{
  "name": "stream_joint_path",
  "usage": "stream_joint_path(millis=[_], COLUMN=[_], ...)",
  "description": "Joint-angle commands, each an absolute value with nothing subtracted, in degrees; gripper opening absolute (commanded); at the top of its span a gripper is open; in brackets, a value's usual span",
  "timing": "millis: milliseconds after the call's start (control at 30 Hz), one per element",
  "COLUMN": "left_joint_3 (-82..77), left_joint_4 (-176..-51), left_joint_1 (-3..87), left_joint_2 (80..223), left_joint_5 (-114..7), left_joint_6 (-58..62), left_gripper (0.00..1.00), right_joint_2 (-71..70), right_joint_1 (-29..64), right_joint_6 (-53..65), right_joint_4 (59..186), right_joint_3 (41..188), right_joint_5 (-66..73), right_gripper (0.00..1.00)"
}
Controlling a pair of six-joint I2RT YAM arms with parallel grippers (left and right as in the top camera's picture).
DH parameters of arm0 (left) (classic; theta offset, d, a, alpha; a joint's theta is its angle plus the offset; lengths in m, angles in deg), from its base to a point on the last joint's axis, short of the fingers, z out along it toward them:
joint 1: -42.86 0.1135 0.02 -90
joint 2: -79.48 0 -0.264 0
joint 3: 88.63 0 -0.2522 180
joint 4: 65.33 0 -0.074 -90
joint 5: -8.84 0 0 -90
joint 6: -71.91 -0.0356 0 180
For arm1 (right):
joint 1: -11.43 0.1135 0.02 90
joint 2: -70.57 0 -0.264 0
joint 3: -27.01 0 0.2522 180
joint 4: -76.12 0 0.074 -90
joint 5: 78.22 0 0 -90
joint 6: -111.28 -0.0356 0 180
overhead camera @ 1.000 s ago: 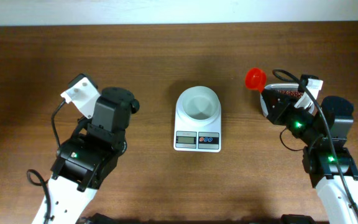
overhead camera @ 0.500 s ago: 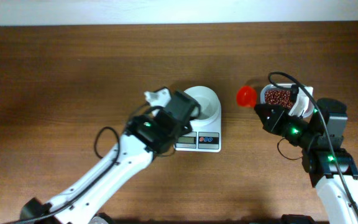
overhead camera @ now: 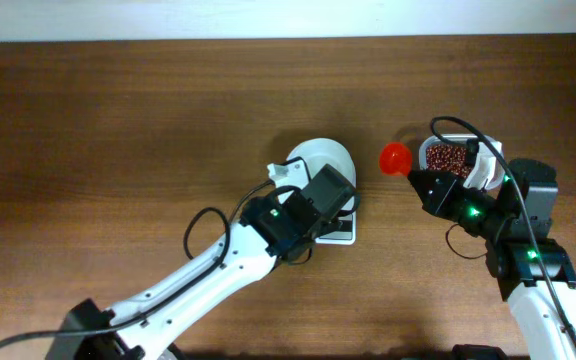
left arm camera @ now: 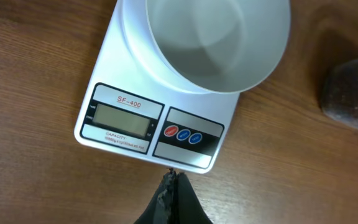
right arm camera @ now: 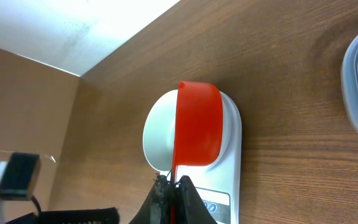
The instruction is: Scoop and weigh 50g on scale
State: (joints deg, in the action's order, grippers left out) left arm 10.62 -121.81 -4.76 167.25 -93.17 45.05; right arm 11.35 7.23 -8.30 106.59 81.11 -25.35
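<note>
Left gripper (left arm camera: pixel 171 185), fingers pressed together with nothing between them, poised at the front end of the scale (left arm camera: pixel 135 81), its tips aimed toward the red and blue buttons (left arm camera: pixel 182 134). In the overhead view this gripper (overhead camera: pixel 336 205) covers the display end of the scale (overhead camera: pixel 298 178).

Right gripper (right arm camera: pixel 171 185), clamped on the handle of a red scoop (right arm camera: pixel 197 124). The handle runs straight out from the fingers and the cup is the far end. From overhead the scoop (overhead camera: pixel 396 157) lies between the scale's bowl (overhead camera: pixel 323 160) and a clear tub (overhead camera: pixel 448 155) of dark red beans. Whether the scoop holds anything cannot be told.

The scale stands near the middle of the brown wooden desk (overhead camera: pixel 118 120). Its long axis runs from the far edge toward the near edge. The empty white bowl (left arm camera: pixel 216 37) sits on the far end. The grey display (left arm camera: pixel 122 119) and the buttons face the near edge. The tub stands just beside the scale, toward the right edge.
</note>
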Motion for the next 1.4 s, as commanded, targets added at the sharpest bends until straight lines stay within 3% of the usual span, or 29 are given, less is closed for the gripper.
stream_joint_path(millis=[0, 367, 1367], left_joint_3=[10.1, 10.1, 10.1], left_joint_4=[-120.0, -115.5, -110.0], left_joint_1=[-4.9, -6.9, -7.8], left_joint_2=[172.0, 184.7, 187.8], left_joint_5=[-96.6, -96.9, -97.1], left_joint_6=[45.7, 45.7, 45.0], left_gripper=[0.0, 0.0, 0.0], right_joint_2=[11.3, 11.3, 11.3], right_joint_1=[6.9, 6.9, 6.9], right_joint_6=[-7.7, -7.7, -7.7], right_joint_4=[106.6, 106.6, 106.6], right_joint_3=[81.3, 81.3, 81.3], right_joint_5=[-25.0, -25.0, -23.6], right_gripper=[0.04, 0.04, 0.04])
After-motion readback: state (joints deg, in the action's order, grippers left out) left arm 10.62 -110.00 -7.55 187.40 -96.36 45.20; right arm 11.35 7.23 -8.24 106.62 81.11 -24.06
